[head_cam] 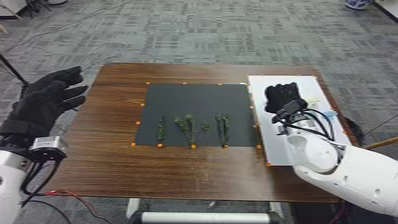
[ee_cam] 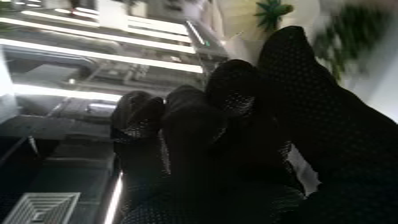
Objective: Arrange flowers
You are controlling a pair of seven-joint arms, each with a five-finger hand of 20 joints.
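- Green stems lay in three places along the near part of a dark mat (head_cam: 196, 99) on a brown wooden table (head_cam: 115, 167): a slim sprig (head_cam: 161, 130) at left, a branching bunch (head_cam: 189, 128) in the middle and upright-lying stalks (head_cam: 223, 130) at right, well apart from both hands.
- The right hand (head_cam: 284, 99) was over the white board (head_cam: 278, 144), its fingers curled into a near fist, with a small whitish piece in its grasp.
- Beside it on the board were pale green pieces (head_cam: 313, 101) and a bluish one (head_cam: 331, 114), too small to name; the wrist view showed a spiky green plant (ee_cam: 270, 9) and blurred foliage (ee_cam: 355, 37) past the thumb.
- The left hand (head_cam: 40, 106) waited beyond the table's left edge, half open, holding nothing.
- The arrangement looked partly done, by the evidence of the mat: greenery was set out in a spaced row, while the pieces on the board apparently remained to be added. Carrying the held piece to the mat seemed the likely next step.
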